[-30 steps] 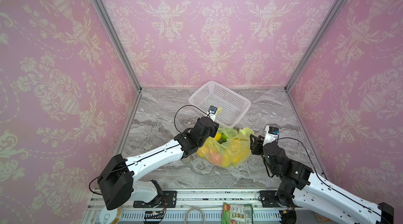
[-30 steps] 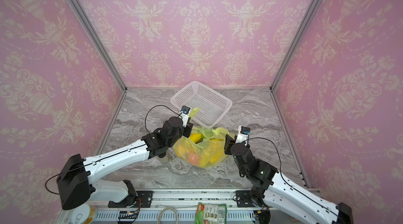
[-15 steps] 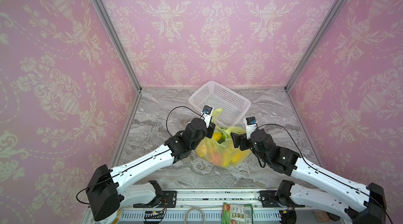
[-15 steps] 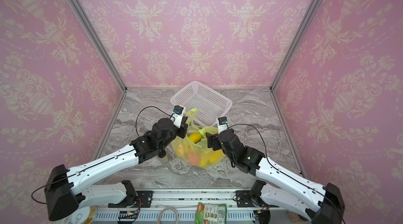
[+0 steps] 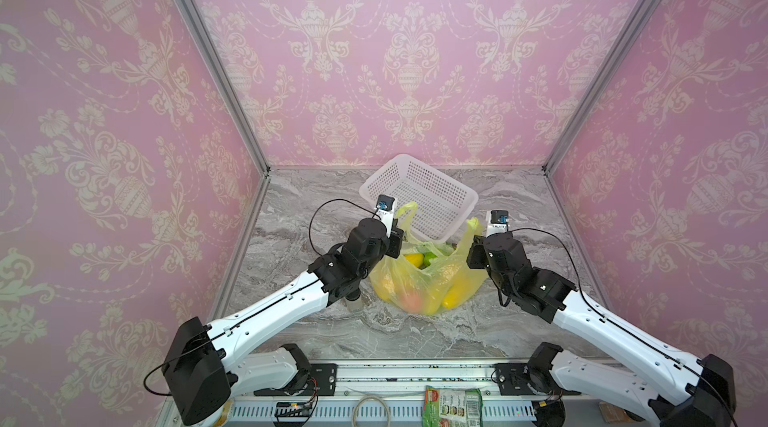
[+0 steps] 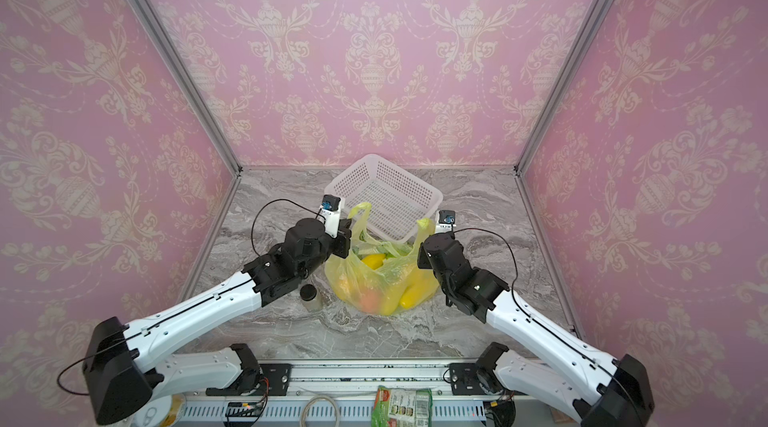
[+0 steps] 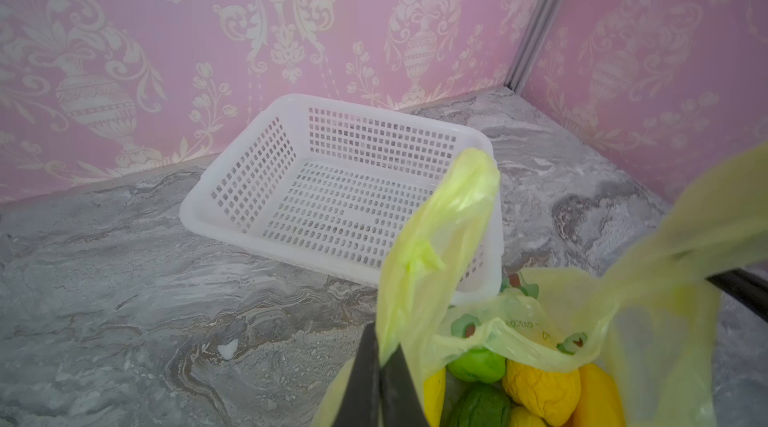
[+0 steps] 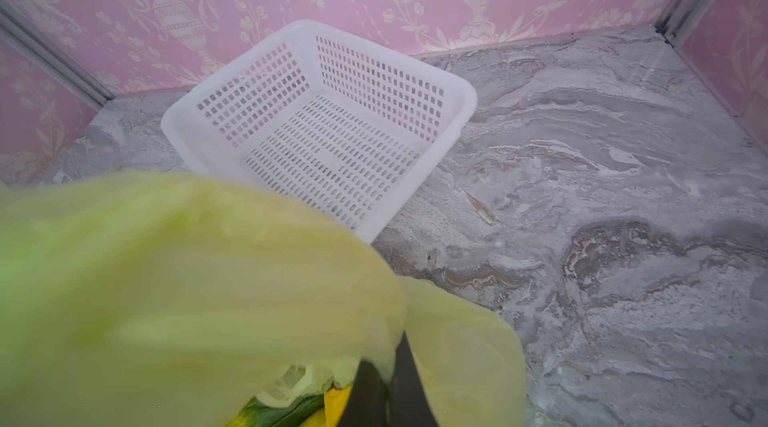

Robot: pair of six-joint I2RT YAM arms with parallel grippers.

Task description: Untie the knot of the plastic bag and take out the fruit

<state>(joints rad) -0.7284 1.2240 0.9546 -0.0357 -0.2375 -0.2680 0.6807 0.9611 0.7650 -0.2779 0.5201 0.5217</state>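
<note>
Left wrist: left pincer [image 7: 384, 341] clamps plastic bag [image 7: 540, 321] handle | right pincer [image 8: 386, 362] clamps opposite handle | arms spread apart

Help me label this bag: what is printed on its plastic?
Small avocado pictures on the translucent yellow-green plastic bag, clearest in the left wrist view.
</note>
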